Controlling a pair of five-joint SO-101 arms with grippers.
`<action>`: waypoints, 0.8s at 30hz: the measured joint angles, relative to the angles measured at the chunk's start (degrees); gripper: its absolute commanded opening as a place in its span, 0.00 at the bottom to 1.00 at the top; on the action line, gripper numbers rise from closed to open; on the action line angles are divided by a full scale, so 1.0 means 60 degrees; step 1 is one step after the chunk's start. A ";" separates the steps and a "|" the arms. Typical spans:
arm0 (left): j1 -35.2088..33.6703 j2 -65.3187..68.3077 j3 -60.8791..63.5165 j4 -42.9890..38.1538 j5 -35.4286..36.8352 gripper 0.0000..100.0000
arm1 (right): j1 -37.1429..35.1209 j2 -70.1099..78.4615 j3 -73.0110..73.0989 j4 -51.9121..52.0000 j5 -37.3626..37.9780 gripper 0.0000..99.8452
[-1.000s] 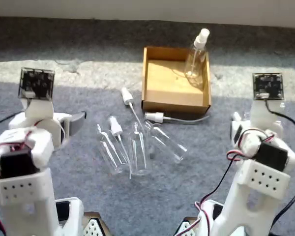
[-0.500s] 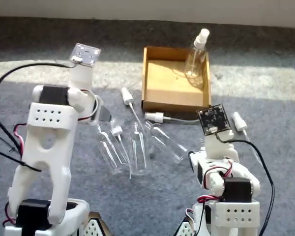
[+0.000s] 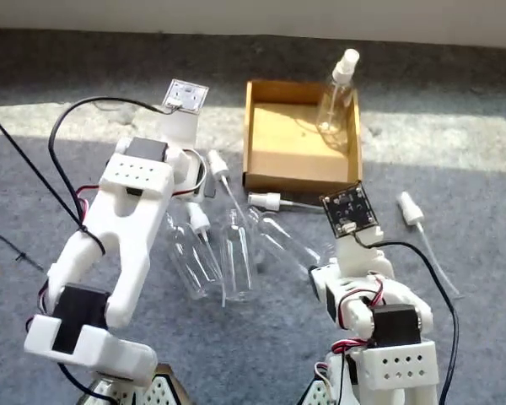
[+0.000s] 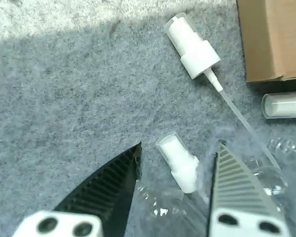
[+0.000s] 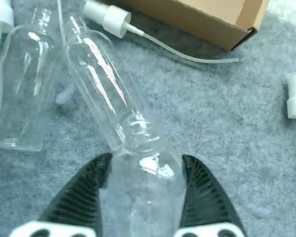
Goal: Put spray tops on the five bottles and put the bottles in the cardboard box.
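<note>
One capped bottle (image 3: 336, 99) leans in the far right corner of the cardboard box (image 3: 278, 139). Clear bottles without tops (image 3: 236, 253) lie side by side on the carpet in front of the box. My left gripper (image 4: 179, 144) is open and low over the carpet, its fingers either side of a white spray top (image 4: 180, 163). Two more spray tops (image 4: 192, 44) (image 4: 285, 105) lie closer to the box. My right gripper (image 5: 147, 158) is shut on a clear bottle (image 5: 144, 185), neck pointing away, next to another lying bottle (image 5: 101, 86).
A further spray top (image 3: 411, 207) with a long tube lies on the carpet to the right of the right arm. The grey carpet has free room at the far left and right. Cables trail from the left arm (image 3: 126, 228).
Both arms have come in from the sides. The left arm swung to the right and down to the spray top. The right arm dropped towards the bottles in front of the box.
</note>
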 measured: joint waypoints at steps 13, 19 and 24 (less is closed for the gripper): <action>0.0000 0.1245 0.0000 -0.0454 0.0029 0.21 | -0.0029 0.0000 0.0000 0.0000 0.0000 0.00; 0.0029 0.1890 0.0000 -0.0762 0.0029 0.21 | -0.0029 0.0000 0.0000 0.0000 0.0000 0.00; 0.0029 0.2476 -0.0044 -0.0850 0.0044 0.21 | -0.0029 0.0000 0.0000 0.0000 0.0000 0.00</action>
